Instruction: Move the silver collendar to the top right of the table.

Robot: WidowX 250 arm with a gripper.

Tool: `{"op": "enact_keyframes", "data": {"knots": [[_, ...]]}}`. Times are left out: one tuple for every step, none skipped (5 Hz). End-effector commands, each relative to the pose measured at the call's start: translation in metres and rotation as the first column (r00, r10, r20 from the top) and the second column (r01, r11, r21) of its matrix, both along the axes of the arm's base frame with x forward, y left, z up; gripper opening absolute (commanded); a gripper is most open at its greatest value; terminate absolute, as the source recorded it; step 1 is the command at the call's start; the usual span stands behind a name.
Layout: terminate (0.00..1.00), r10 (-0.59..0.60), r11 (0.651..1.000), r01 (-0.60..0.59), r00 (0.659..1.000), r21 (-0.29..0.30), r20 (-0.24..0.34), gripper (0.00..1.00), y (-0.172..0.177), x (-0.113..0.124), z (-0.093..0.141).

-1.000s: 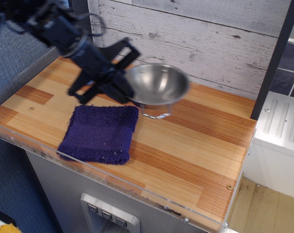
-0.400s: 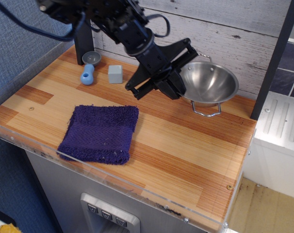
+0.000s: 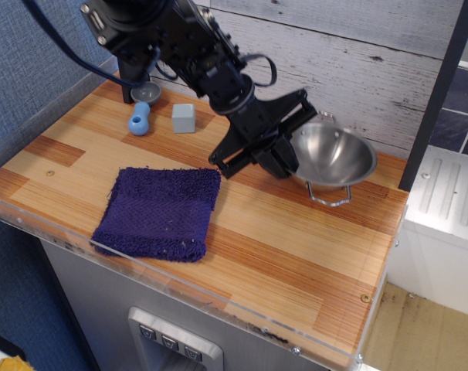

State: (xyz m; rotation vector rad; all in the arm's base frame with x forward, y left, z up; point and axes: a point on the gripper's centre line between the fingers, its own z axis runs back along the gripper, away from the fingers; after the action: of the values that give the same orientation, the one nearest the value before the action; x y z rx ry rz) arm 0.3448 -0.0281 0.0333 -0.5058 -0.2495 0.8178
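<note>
Far-right table (image 3: 296,255) | gripper (image 3: 284,158) on silver collendar (image 3: 334,158) | no legible txt

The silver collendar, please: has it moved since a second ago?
Yes. The silver collendar has travelled right along the table, away from the purple cloth, towards the back right corner, with the gripper at its rim.

Striped wood table (image 3: 296,255) and what lies on it

A purple cloth (image 3: 160,212) lies near the front left edge. At the back left corner sit a small grey cup (image 3: 145,92), a blue dumbbell-shaped piece (image 3: 139,119) and a pale grey block (image 3: 183,117). The silver collendar (image 3: 334,158) is at the back right corner, by the plank wall; whether it rests on the wood is unclear.
</note>
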Motion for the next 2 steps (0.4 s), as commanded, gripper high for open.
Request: {"op": "enact_keyframes", "data": {"knots": [[0.00,-0.039,0.999,0.039,0.999,0.007,0.028,0.00,-0.0080,0.0061,0.0003],[0.00,-0.037,0.999,0.036,0.999,0.027,0.007,1.00,-0.0056,0.0038,0.0000]]}}
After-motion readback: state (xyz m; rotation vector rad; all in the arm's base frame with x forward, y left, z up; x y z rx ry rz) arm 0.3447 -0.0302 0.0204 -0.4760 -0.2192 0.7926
